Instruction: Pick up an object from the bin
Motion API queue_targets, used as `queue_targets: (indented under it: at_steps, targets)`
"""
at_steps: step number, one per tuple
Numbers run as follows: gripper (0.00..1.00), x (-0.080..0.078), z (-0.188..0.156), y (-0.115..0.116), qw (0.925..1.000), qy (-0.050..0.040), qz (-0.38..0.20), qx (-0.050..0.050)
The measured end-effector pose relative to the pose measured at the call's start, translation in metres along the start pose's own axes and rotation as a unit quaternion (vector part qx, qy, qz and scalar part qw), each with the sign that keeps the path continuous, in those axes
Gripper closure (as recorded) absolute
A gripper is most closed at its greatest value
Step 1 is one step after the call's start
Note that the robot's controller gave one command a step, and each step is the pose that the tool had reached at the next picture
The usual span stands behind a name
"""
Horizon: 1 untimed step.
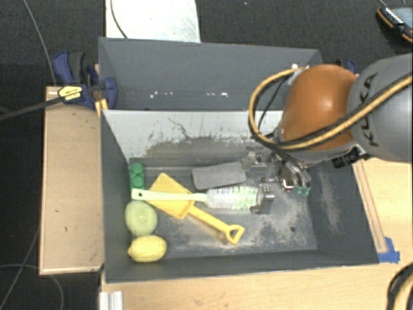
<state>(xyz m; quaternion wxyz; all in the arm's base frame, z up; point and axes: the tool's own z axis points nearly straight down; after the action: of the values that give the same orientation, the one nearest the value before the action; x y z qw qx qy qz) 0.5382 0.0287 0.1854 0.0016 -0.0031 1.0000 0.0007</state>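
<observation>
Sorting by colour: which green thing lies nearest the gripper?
The brush's green bristles, right beside the gripper; the green ball and green cylinder lie far left.

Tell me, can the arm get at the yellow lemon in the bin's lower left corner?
Probably yes: the lemon lies uncovered with nothing on top. The bin wall and the green ball close beside it may crowd the gripper, now over the brush.

yel scoop [187, 208]: flat, blade upper-L, loop-end handle lower-R | grn round fruit [141, 217]: just L of scoop blade | yel lemon [147, 248]: just below grn fruit | sm grn cyl [136, 172]: above fruit, apart | gry block [218, 175]: flat, upper-R of scoop blade
</observation>
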Motion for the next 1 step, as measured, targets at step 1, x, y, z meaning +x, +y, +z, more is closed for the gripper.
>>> queue_targets:
  at_steps: [1]
  targets:
    - [0.00,0.0000,0.0000,0.0000,1.0000,0.0000,0.000,0.000]
